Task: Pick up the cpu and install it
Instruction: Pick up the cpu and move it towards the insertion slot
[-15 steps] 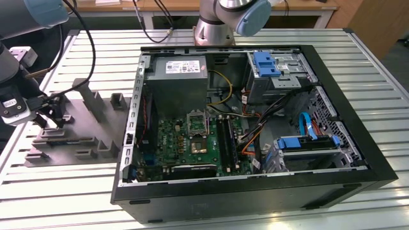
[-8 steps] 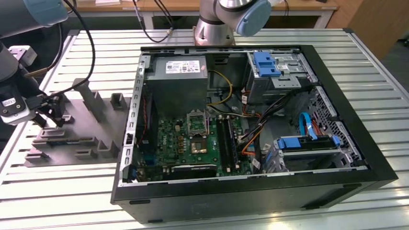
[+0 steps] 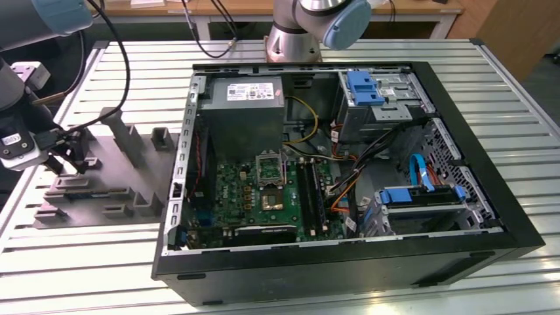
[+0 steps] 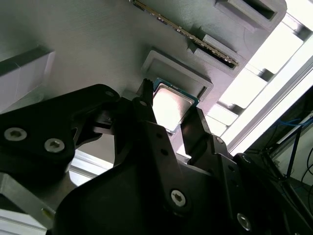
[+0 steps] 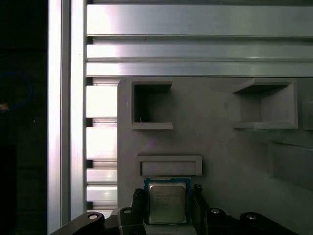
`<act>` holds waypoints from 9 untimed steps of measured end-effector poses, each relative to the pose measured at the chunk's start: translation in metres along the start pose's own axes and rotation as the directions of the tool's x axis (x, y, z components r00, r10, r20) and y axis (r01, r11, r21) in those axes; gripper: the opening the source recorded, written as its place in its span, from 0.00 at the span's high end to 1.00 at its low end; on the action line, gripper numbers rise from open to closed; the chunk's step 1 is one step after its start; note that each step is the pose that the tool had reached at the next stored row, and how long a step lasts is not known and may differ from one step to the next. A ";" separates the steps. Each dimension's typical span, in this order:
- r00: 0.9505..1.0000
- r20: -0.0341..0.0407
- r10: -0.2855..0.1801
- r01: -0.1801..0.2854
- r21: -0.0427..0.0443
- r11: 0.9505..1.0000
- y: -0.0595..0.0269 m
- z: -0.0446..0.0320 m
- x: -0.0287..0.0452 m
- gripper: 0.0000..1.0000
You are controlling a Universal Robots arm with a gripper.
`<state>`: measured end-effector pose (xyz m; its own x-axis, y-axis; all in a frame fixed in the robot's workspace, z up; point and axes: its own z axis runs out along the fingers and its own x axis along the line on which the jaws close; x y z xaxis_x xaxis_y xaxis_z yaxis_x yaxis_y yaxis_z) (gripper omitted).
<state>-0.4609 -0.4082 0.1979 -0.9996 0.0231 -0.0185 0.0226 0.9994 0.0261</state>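
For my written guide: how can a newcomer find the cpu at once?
On the exterior view's left, beside the open computer case, lies a grey tray. At the gripper is the cpu: a flat square, its shiny silvery top unlike the matte grey tray.

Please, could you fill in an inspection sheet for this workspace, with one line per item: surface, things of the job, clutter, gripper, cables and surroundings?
Surface: slatted metal table carrying a grey tray and an open computer case.
Job's things: the cpu is held between the gripper's fingers at the tray; the socket sits on the green board inside the case.
Clutter: a narrow circuit strip stands in a tray slot.
Gripper: the gripper is down at the tray, at the cpu; it grips it.
Cables: a black cable hangs by the arm; a blue cable runs inside the case.
Surroundings: arm's base at the table's far edge; wooden furniture behind.
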 end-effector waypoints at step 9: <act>1.000 0.000 0.000 0.000 0.000 1.000 0.0001 -0.0030 -0.0001 0.53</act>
<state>-0.4609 -0.4082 0.2009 -0.9996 0.0231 -0.0186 0.0227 0.9994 0.0261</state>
